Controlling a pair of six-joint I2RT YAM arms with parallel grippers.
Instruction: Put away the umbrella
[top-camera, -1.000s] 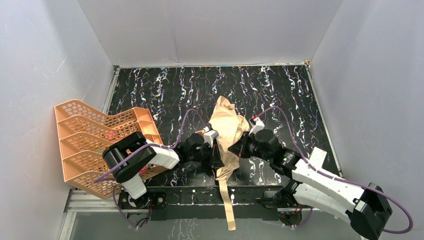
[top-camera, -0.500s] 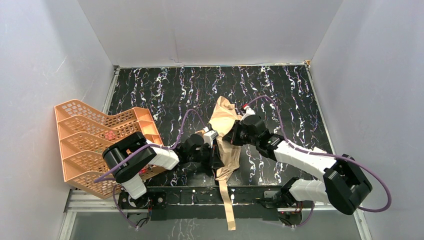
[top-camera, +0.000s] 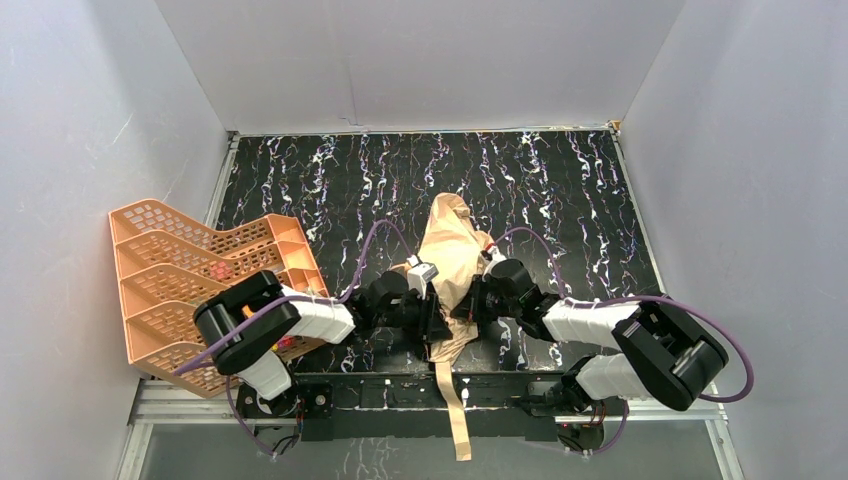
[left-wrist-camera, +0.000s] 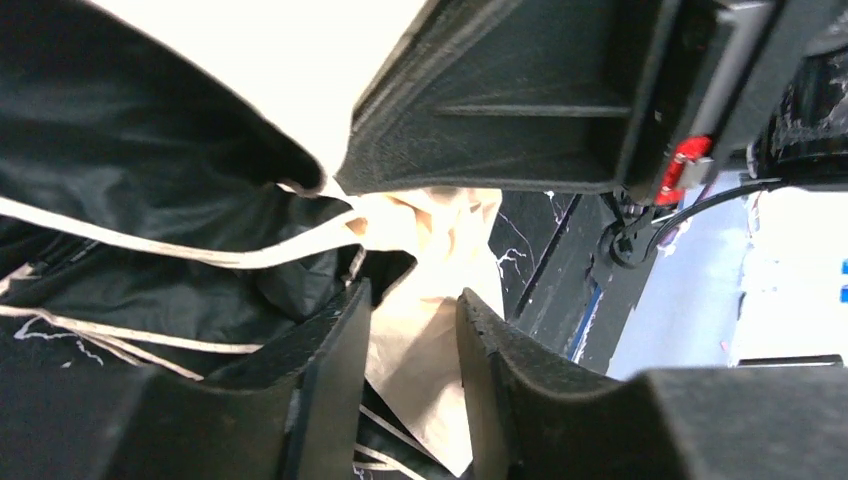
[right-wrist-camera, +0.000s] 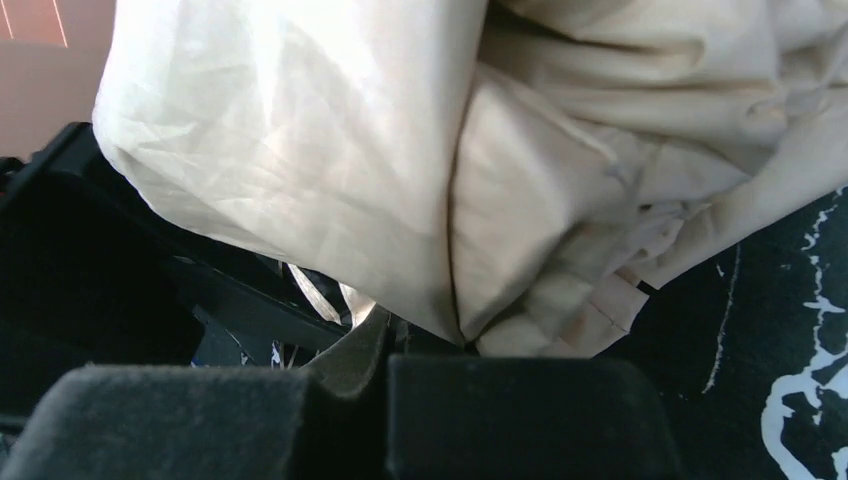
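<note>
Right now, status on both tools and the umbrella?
Left tool open at umbrella. Right tool shut beside it. Umbrella crumpled on table, strap over near edge. Rack off left.

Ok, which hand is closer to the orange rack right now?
Left. The left hand is at the umbrella's left side, toward the orange rack; the right hand is on the umbrella's opposite side.

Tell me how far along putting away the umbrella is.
Done: the umbrella is collapsed into a tan bundle on the table. In hand: both claws are at the bundle, the left claw slightly open at the fabric, the right claw shut. Remaining: the strap hangs loose over the near edge, and the bundle isn't rolled tight.
</note>
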